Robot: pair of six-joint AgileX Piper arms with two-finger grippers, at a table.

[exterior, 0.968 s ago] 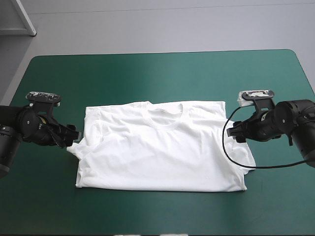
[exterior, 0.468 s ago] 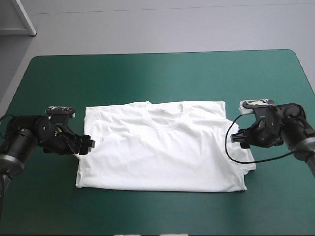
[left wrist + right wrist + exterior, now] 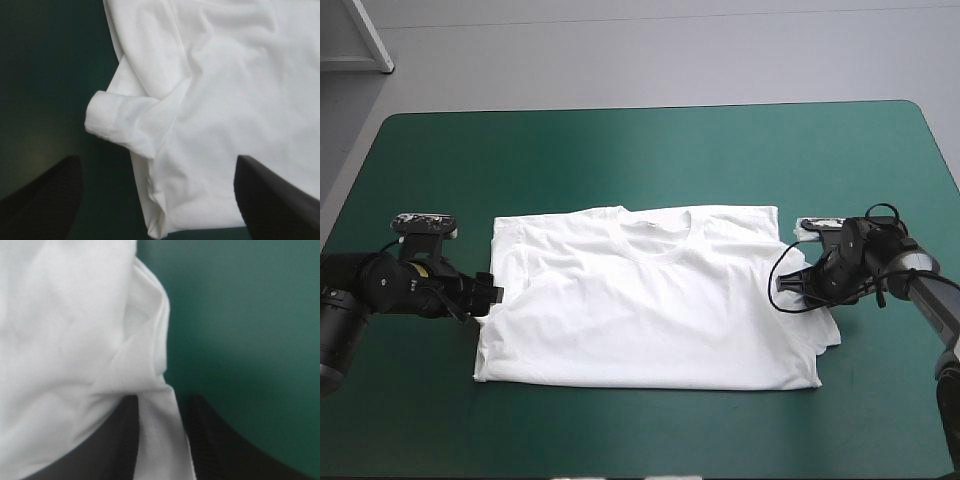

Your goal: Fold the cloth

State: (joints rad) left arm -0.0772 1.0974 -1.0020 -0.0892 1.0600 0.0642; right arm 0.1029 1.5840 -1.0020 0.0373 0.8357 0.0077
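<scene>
The white T-shirt (image 3: 650,310) lies spread flat on the teal-green cover, collar toward the far edge. My left gripper (image 3: 486,296) hovers above the shirt's left side and is open. In the left wrist view its black fingers (image 3: 45,195) stand wide apart, and the rolled left sleeve cuff (image 3: 115,117) lies just ahead of the left gripper (image 3: 157,162). My right gripper (image 3: 792,285) is at the shirt's right edge. Seen from the right wrist, the right gripper (image 3: 162,400) is closing on a fold of the T-shirt (image 3: 60,315), a strip of which runs down between the fingers.
Bare teal-green cover (image 3: 650,160) surrounds the shirt, widest toward the far edge. A narrower band of cover (image 3: 640,430) lies between the hem and the near edge.
The left gripper went in toward the sleeve, then drew back slightly, still open. The right arm turned and lowered onto the shirt's right edge, where the fabric is now bunched.
</scene>
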